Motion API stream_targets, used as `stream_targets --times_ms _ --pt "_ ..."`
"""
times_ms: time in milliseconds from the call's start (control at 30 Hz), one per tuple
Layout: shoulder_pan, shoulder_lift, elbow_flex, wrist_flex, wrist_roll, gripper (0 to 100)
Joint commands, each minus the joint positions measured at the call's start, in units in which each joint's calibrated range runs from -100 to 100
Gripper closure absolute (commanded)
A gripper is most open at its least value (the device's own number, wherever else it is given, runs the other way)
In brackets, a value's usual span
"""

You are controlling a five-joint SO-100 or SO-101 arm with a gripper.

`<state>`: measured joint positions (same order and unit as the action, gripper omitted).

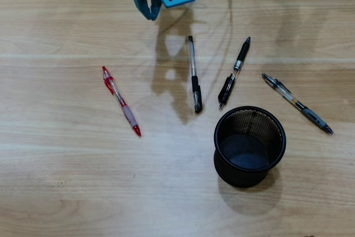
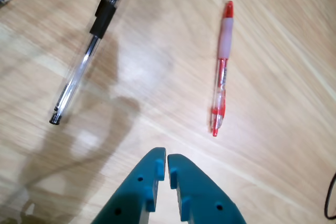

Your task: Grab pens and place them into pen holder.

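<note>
Jaws clenched, tips nearly touching, nothing between them; my gripper (image 2: 167, 167) hangs above table, near far edge in overhead view. Red pen (image 2: 220, 69) lies ahead and right of tips in wrist view, long axis running away from me, slightly tilted. Black-and-clear pen (image 2: 84, 66) ahead-left, slanted. I judge red one nearer to line up. Pen holder (image 1: 249, 146) stands empty, well apart toward near-right. Bare wood table (image 1: 66, 181), plenty of room.

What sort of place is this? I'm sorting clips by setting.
Probably a desk or office-style tabletop: a light wooden table with ballpoint pens, such as the red pen, lying loose beside a black mesh pen holder. No room is visible.
</note>
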<state>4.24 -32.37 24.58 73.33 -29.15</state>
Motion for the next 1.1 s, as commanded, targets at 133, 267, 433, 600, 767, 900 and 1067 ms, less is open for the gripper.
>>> stream_targets --times_ms 133,267,433,600,767,900,1067 --pt "2.21 1.33 -4.58 0.43 -0.64 98" --pt "4.58 9.57 -11.37 0.89 -0.69 98" --pt "8.88 23.16 -24.67 5.08 -0.69 98" --pt "11.53 32.67 -34.71 9.27 -0.16 98" --pt "11.17 40.82 -40.23 8.36 0.99 95" --pt "10.89 49.23 -47.56 7.72 3.5 83" --pt "10.89 58.74 -54.8 8.36 4.18 78"
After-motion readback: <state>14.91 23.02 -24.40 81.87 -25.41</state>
